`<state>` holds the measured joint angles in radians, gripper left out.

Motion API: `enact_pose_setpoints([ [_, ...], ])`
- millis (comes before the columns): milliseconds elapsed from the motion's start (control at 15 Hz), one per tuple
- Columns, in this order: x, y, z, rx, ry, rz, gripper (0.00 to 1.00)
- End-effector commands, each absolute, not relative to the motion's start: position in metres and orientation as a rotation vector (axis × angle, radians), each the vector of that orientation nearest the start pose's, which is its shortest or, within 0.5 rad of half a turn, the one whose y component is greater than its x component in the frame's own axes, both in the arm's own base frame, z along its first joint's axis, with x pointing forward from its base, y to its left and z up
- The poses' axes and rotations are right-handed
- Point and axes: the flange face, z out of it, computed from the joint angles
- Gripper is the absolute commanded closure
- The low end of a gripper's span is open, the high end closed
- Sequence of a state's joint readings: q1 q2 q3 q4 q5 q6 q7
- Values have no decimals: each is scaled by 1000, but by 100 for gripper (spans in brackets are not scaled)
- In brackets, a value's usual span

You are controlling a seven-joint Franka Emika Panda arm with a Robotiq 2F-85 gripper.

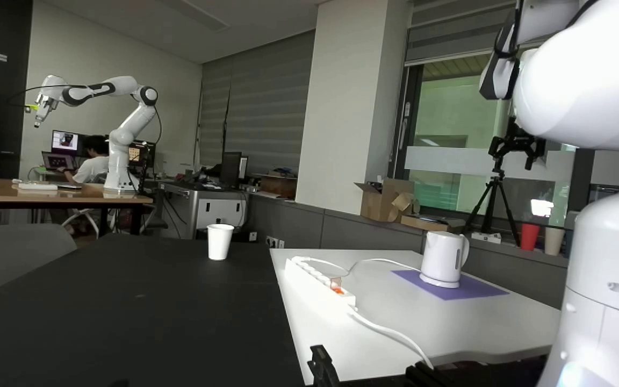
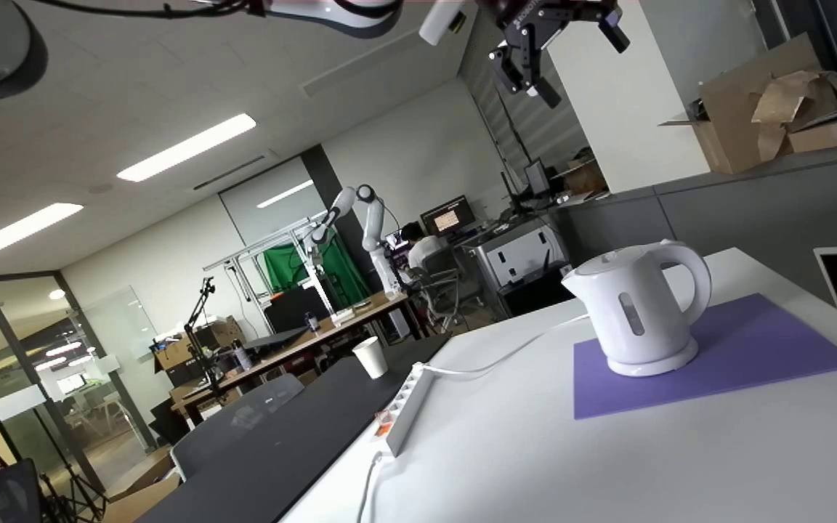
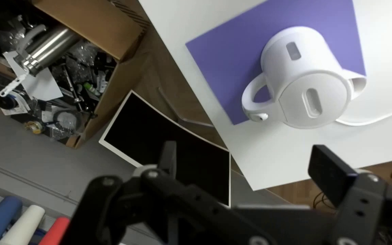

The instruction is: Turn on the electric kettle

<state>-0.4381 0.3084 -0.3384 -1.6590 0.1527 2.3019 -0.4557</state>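
Observation:
The white electric kettle stands upright on a purple mat in both exterior views. In the wrist view the kettle is seen from above with its lid shut. Its loop handle points to the left there, with a small glossy white piece at the handle's top end. My gripper is open and empty, high above the table and apart from the kettle. In the wrist view its two fingers are wide apart, below the kettle in the picture. The kettle's far side is hidden.
The purple mat lies on the white table. A white power strip with cords lies along its edge beside a black table. A white cup stands there. A monitor and an open box are beyond the table's edge.

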Motion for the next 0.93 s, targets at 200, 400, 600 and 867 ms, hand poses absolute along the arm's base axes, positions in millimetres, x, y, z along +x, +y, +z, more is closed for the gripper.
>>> enact_pose_setpoints([
  [200, 584, -492, 423, -3141, 721, -613, 35],
  [400, 606, -501, 397, -3113, 762, -608, 58],
  [600, 624, -504, 375, -3089, 794, -594, 79],
  [867, 635, -506, 347, -3063, 842, -533, 100],
])
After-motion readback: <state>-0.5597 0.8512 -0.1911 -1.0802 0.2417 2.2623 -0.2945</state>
